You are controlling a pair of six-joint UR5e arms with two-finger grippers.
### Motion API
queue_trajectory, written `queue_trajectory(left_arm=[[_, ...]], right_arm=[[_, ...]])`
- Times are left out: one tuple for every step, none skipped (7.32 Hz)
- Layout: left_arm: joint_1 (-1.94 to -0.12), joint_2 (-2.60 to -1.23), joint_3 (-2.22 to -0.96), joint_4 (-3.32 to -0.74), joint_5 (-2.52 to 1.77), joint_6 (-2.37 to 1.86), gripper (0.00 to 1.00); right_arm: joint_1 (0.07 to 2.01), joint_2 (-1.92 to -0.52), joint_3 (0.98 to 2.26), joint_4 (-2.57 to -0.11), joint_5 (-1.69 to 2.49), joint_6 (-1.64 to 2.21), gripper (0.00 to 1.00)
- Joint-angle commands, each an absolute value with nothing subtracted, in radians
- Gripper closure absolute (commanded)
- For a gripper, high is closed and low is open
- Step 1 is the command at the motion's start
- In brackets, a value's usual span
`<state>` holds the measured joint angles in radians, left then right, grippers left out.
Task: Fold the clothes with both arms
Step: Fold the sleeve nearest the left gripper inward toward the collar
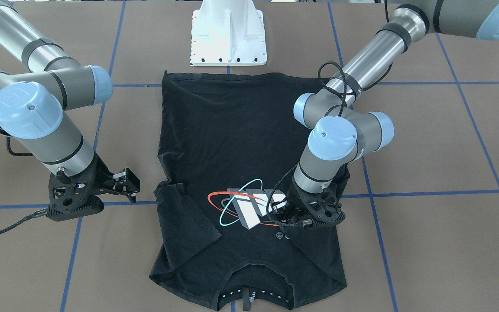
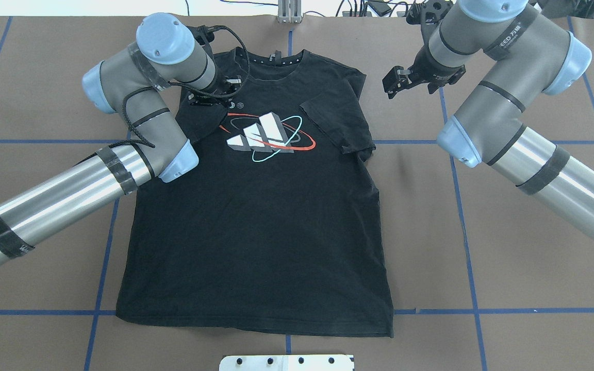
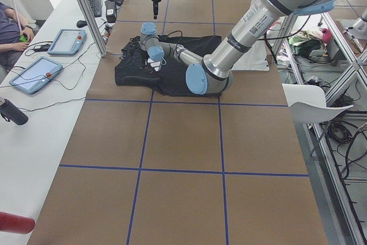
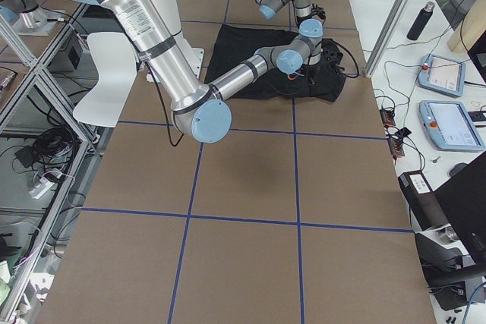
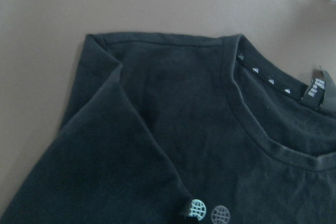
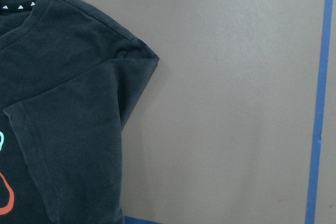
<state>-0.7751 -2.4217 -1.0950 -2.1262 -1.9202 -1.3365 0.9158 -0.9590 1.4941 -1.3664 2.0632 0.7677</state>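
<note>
Beneath left gripper (image 1: 277,208), fingers nearly shut, we are judging T-shirt (image 1: 232,130) limp; right gripper (image 1: 129,184), gaping, is hovering beside its pinchable shoulder (image 6: 142,51).

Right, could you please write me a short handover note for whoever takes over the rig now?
Left tool: low over the T-shirt, beside the logo; nearly shut; whether it is starting to open cannot be told.
Right tool: open, empty, over the table beside the folded right sleeve.
T-shirt: flat, logo up, collar away from the robot.
Done: both sleeves folded in.
Left: fold the body.
</note>
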Motion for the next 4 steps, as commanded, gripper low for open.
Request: queue_trajectory(left_arm=[[-0.788,-2.41,-1.174,-2.119,-1.927,-1.238,0.0],[-0.79,-2.325,-1.274,-2.114,-1.931,-1.211,0.0],[-0.79,-2.213,-1.405,-2.114,-1.946,-1.177,0.0],[-0.788,-2.101,-1.536,-2.115,-1.96,-1.148,0.0]], right_arm=[[0.911,-0.954,1.497,-1.367,2.063,0.781,0.0],[0.911,-0.957,1.509,-1.367,2.065,0.802,0.0],[0.888,-0.963,1.534,-1.365,2.06,0.88,0.0],[0.844,-0.982,1.598,-1.367,2.028,0.955,0.0]])
